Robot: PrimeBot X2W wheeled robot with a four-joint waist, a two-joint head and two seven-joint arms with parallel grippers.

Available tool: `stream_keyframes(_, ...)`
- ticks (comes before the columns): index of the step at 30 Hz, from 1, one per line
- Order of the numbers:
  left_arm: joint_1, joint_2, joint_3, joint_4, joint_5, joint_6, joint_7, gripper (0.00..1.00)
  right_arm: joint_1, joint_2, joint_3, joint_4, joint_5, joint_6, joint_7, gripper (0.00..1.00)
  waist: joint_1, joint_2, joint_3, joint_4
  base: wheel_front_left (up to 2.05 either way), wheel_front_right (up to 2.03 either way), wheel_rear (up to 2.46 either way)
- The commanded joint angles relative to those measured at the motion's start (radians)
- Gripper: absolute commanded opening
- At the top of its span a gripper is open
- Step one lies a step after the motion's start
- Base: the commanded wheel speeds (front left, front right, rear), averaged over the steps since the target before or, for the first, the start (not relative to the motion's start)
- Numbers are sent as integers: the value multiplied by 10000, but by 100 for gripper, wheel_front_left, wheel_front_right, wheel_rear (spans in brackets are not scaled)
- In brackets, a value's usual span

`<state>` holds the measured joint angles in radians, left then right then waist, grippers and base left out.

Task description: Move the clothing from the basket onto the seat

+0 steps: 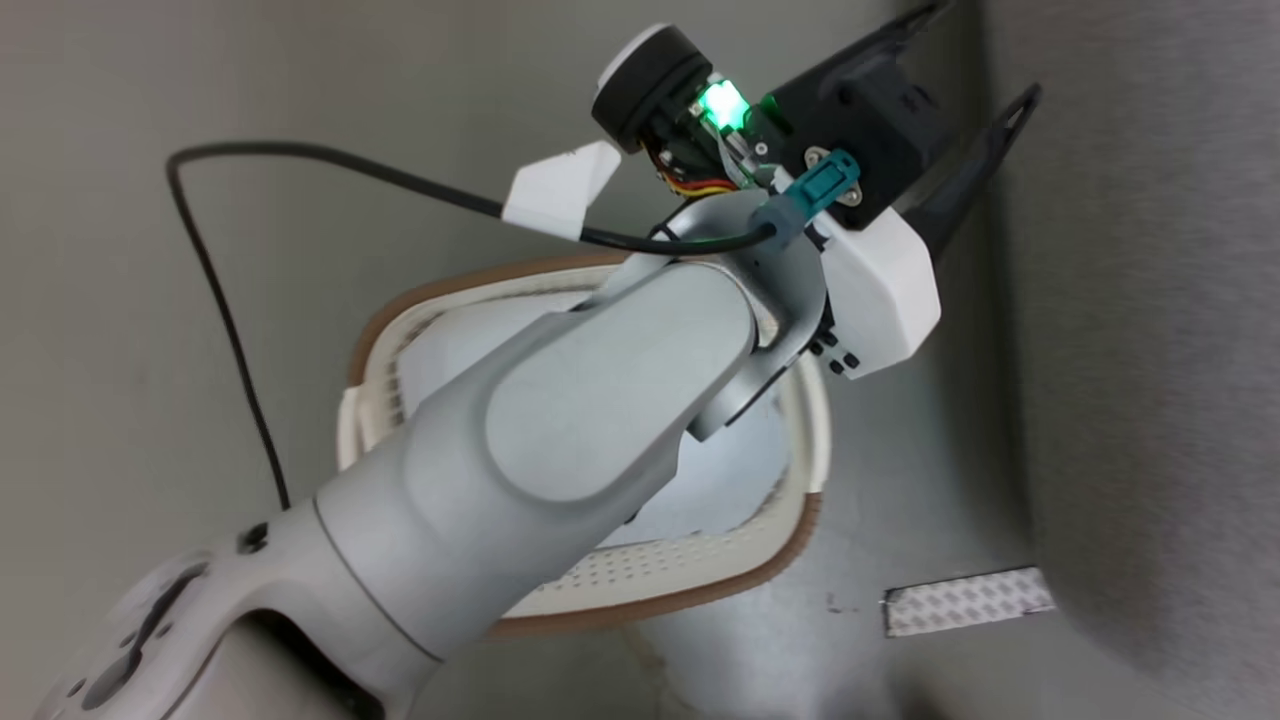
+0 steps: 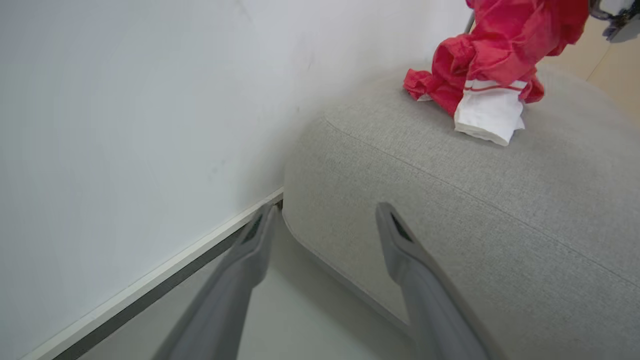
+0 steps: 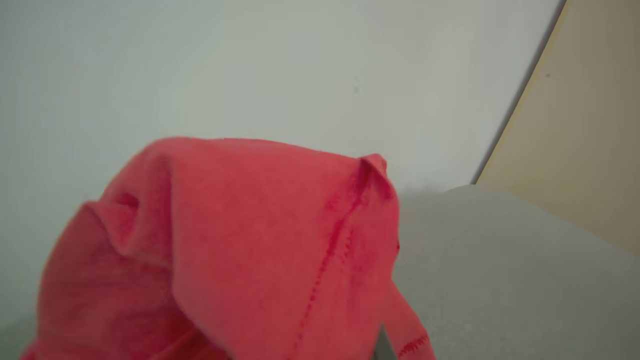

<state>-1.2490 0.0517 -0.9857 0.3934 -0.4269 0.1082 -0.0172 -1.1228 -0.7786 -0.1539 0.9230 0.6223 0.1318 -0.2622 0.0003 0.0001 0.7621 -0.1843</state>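
A red garment (image 2: 492,47) with a white trim band hangs from the upper right of the left wrist view, its lower end resting on the grey seat (image 2: 450,200). My right gripper is shut on the clothing (image 3: 240,250), which drapes over and hides its fingers. My left gripper (image 2: 327,206) is open and empty, pointing at the seat's rounded corner beside the wall. In the head view the left gripper (image 1: 988,50) reaches past the white basket (image 1: 760,580) with its brown rim toward the seat (image 1: 1150,350). My forearm covers most of the basket, and the part of its bottom that shows is bare white.
A white wall (image 2: 125,125) with a baseboard runs beside the seat. A black cable (image 1: 220,300) loops over the grey floor left of the basket. A textured strip (image 1: 965,600) lies on the floor by the seat's base. A beige panel (image 3: 590,125) stands behind the seat.
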Motion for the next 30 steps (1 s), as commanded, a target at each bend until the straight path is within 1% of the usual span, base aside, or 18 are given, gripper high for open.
stream_keyframes(1,-26,4,-119,21,-124,67,-115,100,-133,184,-259,325,-227,-23,-28,0,-3,-1,413,525,0,0,0)
stream_keyframes(3,75,-8,-367,-87,-374,174,-197,100,-90,478,-663,666,-641,-23,-29,0,-3,-1,489,641,0,0,0)
stream_keyframes(4,125,-3,-501,-127,-503,270,-233,100,-32,679,-855,754,-776,-23,-29,9,-3,-1,507,672,0,0,0)
stream_keyframes(5,175,6,-604,-145,-618,347,-281,100,65,870,-1025,753,-982,-23,-30,35,-3,-1,515,694,0,0,0)
stream_keyframes(6,237,8,-703,-135,-688,420,-350,100,153,1034,-1199,702,-1128,-23,-29,100,-3,-1,493,702,0,0,0)
stream_keyframes(8,370,-7,-873,-49,-788,536,-438,100,428,1346,-1345,664,-1356,-23,-30,100,-3,-1,360,648,0,0,0)
stream_keyframes(11,626,-1,-1027,166,-994,644,-607,100,827,1597,-1362,275,-1585,-23,-18,100,-3,-1,62,490,0,0,0)
stream_keyframes(17,1341,54,-1016,714,-1394,594,-1113,100,2526,2036,-968,-1058,-1796,-24,-18,100,-3,-1,-1059,87,0,0,0)
stream_keyframes(20,1840,239,-893,888,-1659,583,-1476,100,3575,2138,-721,-1968,-2099,-24,-16,100,-3,-1,-1799,-42,0,0,0)
stream_keyframes(22,2278,414,-729,996,-1935,636,-1667,100,4301,2330,-561,-2560,-2424,-24,-15,100,-3,-1,-2319,-115,0,0,0)
stream_keyframes(25,2898,733,-435,1037,-2200,824,-1964,100,5157,2578,-614,-3499,-2696,-23,-17,100,-3,-1,-3039,-147,0,0,0)
stream_keyframes(28,3703,1117,-81,1000,-2524,1031,-2231,100,6145,3033,-529,-4433,-3036,-23,-15,100,-3,-1,-3888,-75,0,0,0)
stream_keyframes(30,4263,1358,234,866,-2692,1179,-2333,100,6754,3248,-433,-5049,-3067,-24,-17,100,-3,-1,-4398,23,0,0,0)
